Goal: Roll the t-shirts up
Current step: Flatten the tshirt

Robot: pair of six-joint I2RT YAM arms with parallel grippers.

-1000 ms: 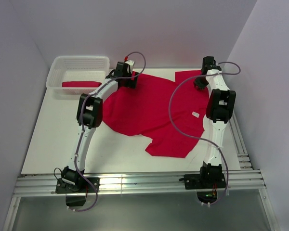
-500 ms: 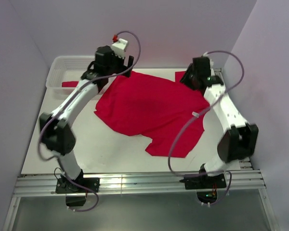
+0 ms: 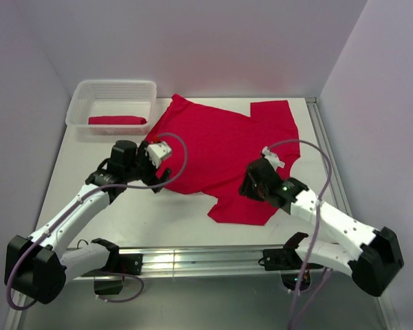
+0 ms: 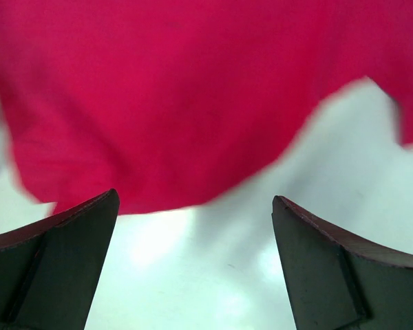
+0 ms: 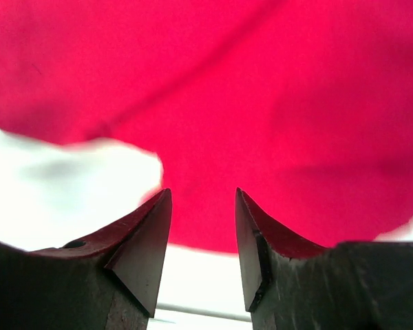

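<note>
One crimson t-shirt (image 3: 220,148) lies spread flat on the white table, its sleeves toward the right. A second red t-shirt (image 3: 117,121) lies rolled inside the white mesh basket (image 3: 82,103) at the back left. My left gripper (image 3: 162,180) is open and empty, raised at the spread shirt's near-left hem; in the left wrist view (image 4: 194,197) the hem (image 4: 193,103) lies just ahead of the wide-apart fingers. My right gripper (image 3: 248,185) is over the shirt's near-right part, open with a narrow gap and empty; the right wrist view (image 5: 203,191) shows red cloth (image 5: 261,103) beyond its tips.
The table's metal rail (image 3: 206,261) runs along the near edge, with both arm bases on it. Grey walls close in the back and both sides. Bare white table (image 3: 158,220) lies in front of the shirt.
Both arms have swung back from the shirt's far edge to its near side and risen. The shirt's far edge now lies spread flat toward the back.
</note>
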